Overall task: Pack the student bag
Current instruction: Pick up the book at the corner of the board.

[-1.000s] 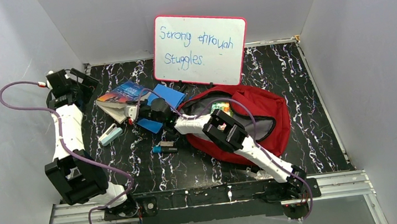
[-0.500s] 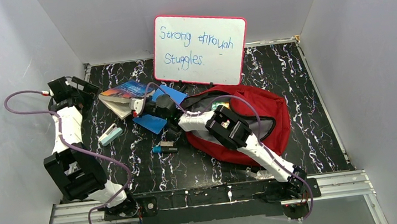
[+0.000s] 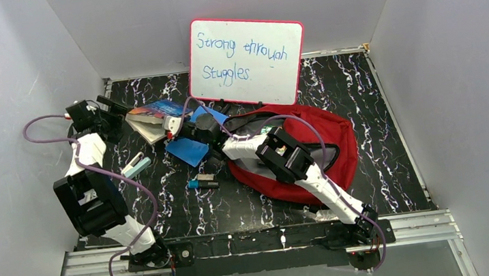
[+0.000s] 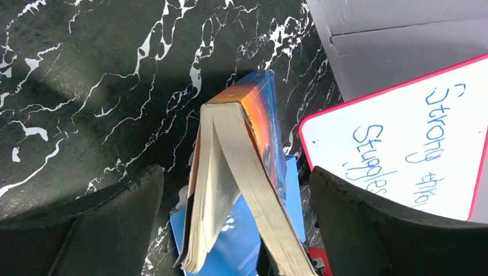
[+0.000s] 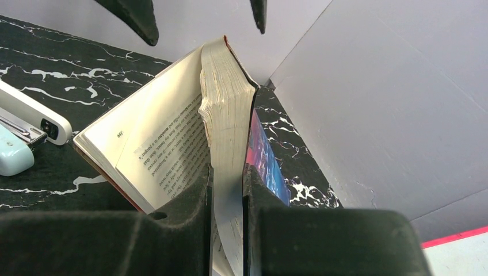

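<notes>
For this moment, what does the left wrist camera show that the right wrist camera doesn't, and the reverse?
Only the left wrist: the whiteboard with blue handwriting, and a blue folder under the book. Only the right wrist: the right gripper clamped on a wad of pages, a printed page face, and a white stapler. Both: the book fanned open, the open left gripper, and the black marbled table.

I see the table (image 3: pixel 374 97) as a smooth black marble-look top, faintly glossy. The book (image 4: pixel 230 172) shows matt cream paper pages under a shiny printed cover. The student bag (image 3: pixel 337 135), centre right, is soft red cloth. The right claw (image 5: pixel 227 175) has matt black, foam-like pads (image 5: pixel 172 230). The whiteboard (image 3: pixel 247 59) looks slick.
</notes>
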Robot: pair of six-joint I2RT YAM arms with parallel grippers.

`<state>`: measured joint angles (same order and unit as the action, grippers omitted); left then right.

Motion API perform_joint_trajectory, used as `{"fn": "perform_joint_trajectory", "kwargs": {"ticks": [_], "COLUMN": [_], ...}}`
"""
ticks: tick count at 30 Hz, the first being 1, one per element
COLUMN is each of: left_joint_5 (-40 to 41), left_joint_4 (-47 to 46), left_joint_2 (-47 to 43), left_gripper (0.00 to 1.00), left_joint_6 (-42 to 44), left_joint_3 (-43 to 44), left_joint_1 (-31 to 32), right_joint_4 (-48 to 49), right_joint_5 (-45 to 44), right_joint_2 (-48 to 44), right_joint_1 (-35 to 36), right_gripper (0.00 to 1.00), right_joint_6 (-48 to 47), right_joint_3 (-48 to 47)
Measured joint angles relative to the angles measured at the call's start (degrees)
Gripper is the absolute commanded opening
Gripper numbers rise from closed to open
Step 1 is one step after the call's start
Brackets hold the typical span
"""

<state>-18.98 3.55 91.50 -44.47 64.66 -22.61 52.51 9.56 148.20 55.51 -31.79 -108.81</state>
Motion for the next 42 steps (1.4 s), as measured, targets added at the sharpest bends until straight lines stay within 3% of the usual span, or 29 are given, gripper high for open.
{"fn": "perform_joint_trajectory", "kwargs": {"ticks": [32, 35, 42], "left_joint_5": [-6.80, -7.37, -8.61], "left_joint_4": [-12.13, -12.26, -13.40], "left_joint_2": [9.29, 9.66, 9.66], "left_gripper": [0.92, 0.86, 0.51], "left_joint_6": [-2.73, -3.02, -4.13], "left_joint_3": [-1.77, -1.77, -1.73], "left_joint_1": [1.16, 1.51, 1.79], "right_joint_4": [0.79, 0.76, 0.90], "right_joint_5": [1.88, 2.25, 2.82], "right_joint_2": [-3.52, -3.58, -4.26], "right_joint_1": [-0.04, -0.04, -0.04], "right_gripper": [0.00, 0.00, 0.01], "right_joint_6": [1.75, 1.88, 1.70], "right_joint_3": [3.72, 3.74, 5.27]}}
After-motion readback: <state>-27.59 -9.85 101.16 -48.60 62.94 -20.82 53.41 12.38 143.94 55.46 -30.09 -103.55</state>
